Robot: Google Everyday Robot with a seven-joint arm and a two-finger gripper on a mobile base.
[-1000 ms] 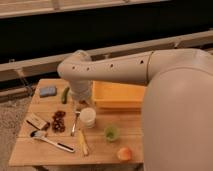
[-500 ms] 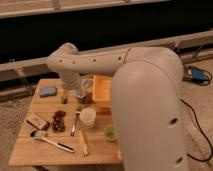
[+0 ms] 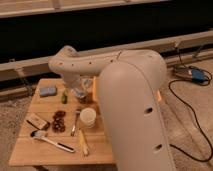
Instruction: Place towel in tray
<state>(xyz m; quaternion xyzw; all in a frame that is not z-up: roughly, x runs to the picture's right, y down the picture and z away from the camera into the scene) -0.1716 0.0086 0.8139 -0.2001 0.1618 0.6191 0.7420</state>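
A small blue-grey folded towel (image 3: 48,91) lies at the back left of the wooden table (image 3: 30,150). The yellow-orange tray (image 3: 94,90) stands at the back of the table. My arm hides nearly all of it, and only a narrow orange strip shows. My gripper (image 3: 81,93) hangs over the table's back middle, just left of the tray's visible edge and to the right of the towel. It is apart from the towel.
On the table are a green item (image 3: 64,96), a white cup (image 3: 88,116), a fork (image 3: 76,122), a dark red snack (image 3: 59,121), a brown bar (image 3: 37,121), a spatula (image 3: 50,141) and a yellow-handled tool (image 3: 83,142). A blue box with cables (image 3: 192,75) lies on the floor to the right.
My arm has swung left and farther from the camera. It now covers most of the tray and the table's right side. The gripper has moved left towards the back middle.
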